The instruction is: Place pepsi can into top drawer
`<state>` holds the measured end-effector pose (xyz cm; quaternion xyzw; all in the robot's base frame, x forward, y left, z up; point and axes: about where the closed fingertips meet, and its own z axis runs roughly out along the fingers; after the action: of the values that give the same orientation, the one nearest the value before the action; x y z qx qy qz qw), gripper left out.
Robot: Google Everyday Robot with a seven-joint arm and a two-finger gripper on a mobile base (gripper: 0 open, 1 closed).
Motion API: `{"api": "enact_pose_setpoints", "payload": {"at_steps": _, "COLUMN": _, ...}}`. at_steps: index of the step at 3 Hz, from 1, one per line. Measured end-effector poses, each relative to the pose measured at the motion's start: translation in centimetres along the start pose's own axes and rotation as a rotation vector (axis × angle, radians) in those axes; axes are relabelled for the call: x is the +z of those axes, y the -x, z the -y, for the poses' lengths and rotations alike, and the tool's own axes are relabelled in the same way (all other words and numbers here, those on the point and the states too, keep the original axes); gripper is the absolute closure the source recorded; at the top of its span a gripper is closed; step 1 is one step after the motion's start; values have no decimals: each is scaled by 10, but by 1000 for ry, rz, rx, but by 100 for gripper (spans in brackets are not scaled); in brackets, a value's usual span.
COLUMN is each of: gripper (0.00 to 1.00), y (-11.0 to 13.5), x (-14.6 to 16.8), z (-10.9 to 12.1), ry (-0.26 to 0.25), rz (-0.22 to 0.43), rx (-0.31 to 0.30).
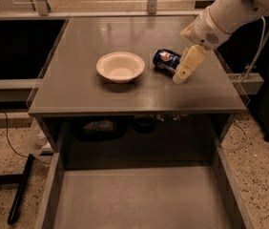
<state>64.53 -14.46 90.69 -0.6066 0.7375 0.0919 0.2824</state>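
Note:
The pepsi can (166, 60) lies on its side on the grey tabletop (87, 94), just right of the white bowl. My gripper (181, 75) hangs from the white arm coming in from the upper right and points down at the can's right end, close to it. The top drawer (139, 199) is pulled out below the tabletop, and its flat grey floor shows nothing on it.
A white bowl (120, 67) sits on the tabletop left of the can. Dark objects (98, 126) sit in the shadowed space under the tabletop behind the drawer. A black stand leg (20, 190) lies on the speckled floor at the left.

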Motion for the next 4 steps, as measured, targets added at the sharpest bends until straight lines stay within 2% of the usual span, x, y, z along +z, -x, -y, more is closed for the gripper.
{"api": "enact_pose_setpoints", "payload": {"at_steps": 1, "gripper": 0, "y": 8, "x": 6, "z": 14, "ry": -37, "rz": 8, "rx": 38}}
{"api": "enact_pose_setpoints", "payload": {"at_steps": 2, "gripper": 0, "y": 7, "x": 11, "z": 23, "ry": -102, "rz": -14, "rx": 94}}
{"api": "enact_pose_setpoints", "payload": {"at_steps": 3, "gripper": 0, "y": -3, "x": 25, "z": 34, "ry": -139, "rz": -48, "rx": 166}}
{"api": "enact_pose_setpoints", "payload": {"at_steps": 4, "gripper": 0, "y": -15, "x": 34, "z": 45, "ry": -130, "rz": -58, "rx": 189}}
